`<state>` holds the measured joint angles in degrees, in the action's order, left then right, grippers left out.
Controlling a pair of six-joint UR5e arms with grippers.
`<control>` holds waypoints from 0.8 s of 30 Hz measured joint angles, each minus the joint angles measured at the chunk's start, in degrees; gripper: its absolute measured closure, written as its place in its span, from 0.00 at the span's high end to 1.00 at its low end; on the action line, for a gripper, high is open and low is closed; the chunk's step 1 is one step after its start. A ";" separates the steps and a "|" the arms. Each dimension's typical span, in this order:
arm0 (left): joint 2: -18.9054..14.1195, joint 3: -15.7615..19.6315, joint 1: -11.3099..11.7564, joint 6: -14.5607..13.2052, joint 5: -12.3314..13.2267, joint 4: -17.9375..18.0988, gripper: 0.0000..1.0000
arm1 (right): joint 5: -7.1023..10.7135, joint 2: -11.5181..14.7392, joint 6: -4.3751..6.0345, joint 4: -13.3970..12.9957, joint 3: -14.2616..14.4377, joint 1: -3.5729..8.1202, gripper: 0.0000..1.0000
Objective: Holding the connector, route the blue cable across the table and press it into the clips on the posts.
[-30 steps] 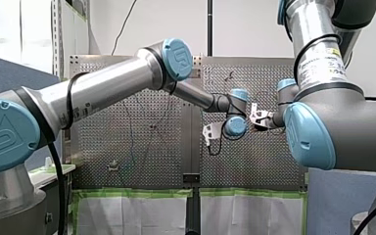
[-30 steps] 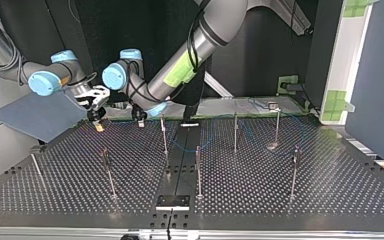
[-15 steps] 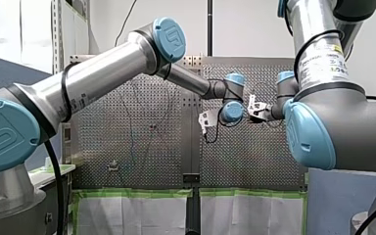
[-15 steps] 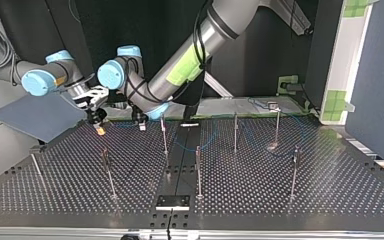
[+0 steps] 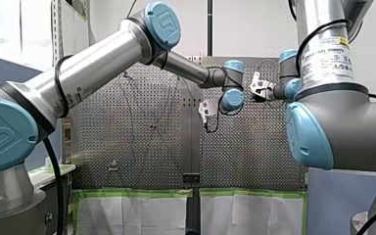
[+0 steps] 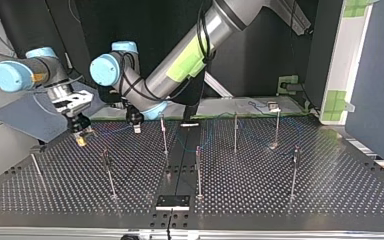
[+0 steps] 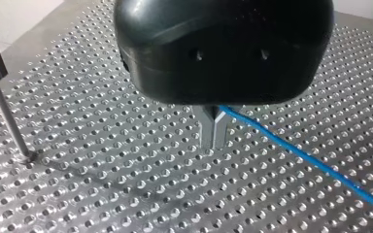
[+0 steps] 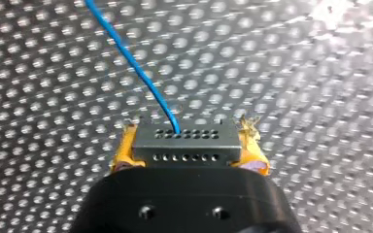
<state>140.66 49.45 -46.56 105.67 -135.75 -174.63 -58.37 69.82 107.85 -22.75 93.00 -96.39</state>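
Two claws, both low at the tabletop's [image 6: 280,200] far left in the top view.

My right claw [image 8: 187,148]: yellow pads [image 8: 121,153] clamped on the grey connector [image 8: 184,138], one pad at each end. The cable [image 8: 131,63] leaves the connector's front face and runs on ahead over the holes. In the top view this claw [image 6: 81,140] is the leftmost, hanging just above the tabletop.

My left claw [image 7: 212,144]: metal fingers [image 7: 206,133] together at the tips, pointing down at the tabletop; cannot tell if they touch it. The cable comes out at the fingers' root and runs off to one side, low over the holes. Cannot tell if it is pinched there. A post [image 7: 5,111] stands well apart on the other side. In the top view this claw [image 6: 137,127] sits just right of the right claw and just left of the nearest far post [image 6: 163,135].

The cable spans the gap between the claws, then continues right past the far posts as a faint slack line. Seven posts stand upright; their clips are too small to read.
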 joint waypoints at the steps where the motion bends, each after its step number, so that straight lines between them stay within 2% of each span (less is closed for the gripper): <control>1: -0.04 0.00 -0.02 -0.02 0.01 -0.01 0.00 | -0.14 0.53 0.52 0.12 0.01 0.00 0.00; 3: -0.26 -0.05 -0.17 -0.19 -0.02 -0.06 0.00 | -0.34 1.78 1.64 0.43 0.01 -0.01 0.00; 6: -0.91 -0.19 -0.59 -0.43 -0.06 -0.09 0.00 | -0.65 3.53 2.41 0.90 0.00 -0.01 0.00; 14: -2.99 -0.28 -1.32 -1.15 -1.21 -0.14 0.00 | -1.05 5.61 2.74 1.48 -0.03 0.01 0.00; 24: -5.07 -0.62 -1.66 -1.93 -1.45 -0.17 0.00 | -1.09 7.34 3.18 1.73 -0.31 -0.19 0.00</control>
<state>135.59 48.83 -48.23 103.73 -137.20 -174.80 -59.45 77.16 111.03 -21.02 92.70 -96.58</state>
